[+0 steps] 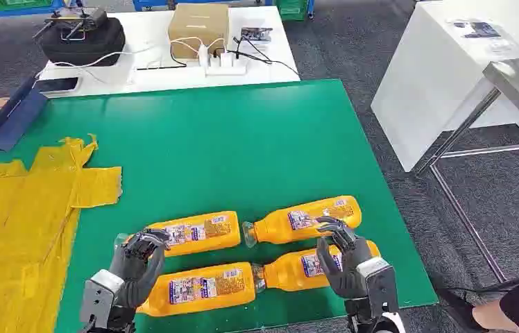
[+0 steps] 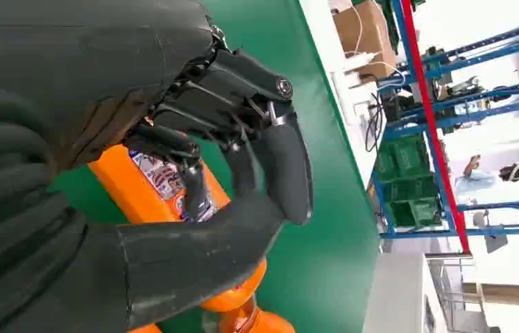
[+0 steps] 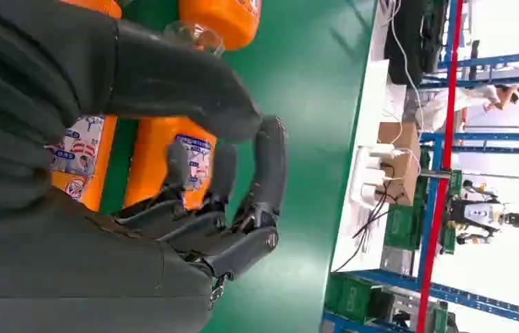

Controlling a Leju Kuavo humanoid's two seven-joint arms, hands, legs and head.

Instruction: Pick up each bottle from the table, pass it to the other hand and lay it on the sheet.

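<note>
Right hand above bottles

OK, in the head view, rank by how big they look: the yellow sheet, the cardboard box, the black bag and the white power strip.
1. yellow sheet, clearly largest, though nearest the camera
2. black bag and cardboard box, too alike to rank
3. white power strip, smallest

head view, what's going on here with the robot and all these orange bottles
A humanoid robot stands at a green table where four orange bottles lie on their sides. Its left hand hovers over the two left bottles, and its right hand over the two right bottles. Neither hand holds anything; the fingers are curled. The yellow sheet at the table's left has no bottle on it, so none has been moved yet.
</note>
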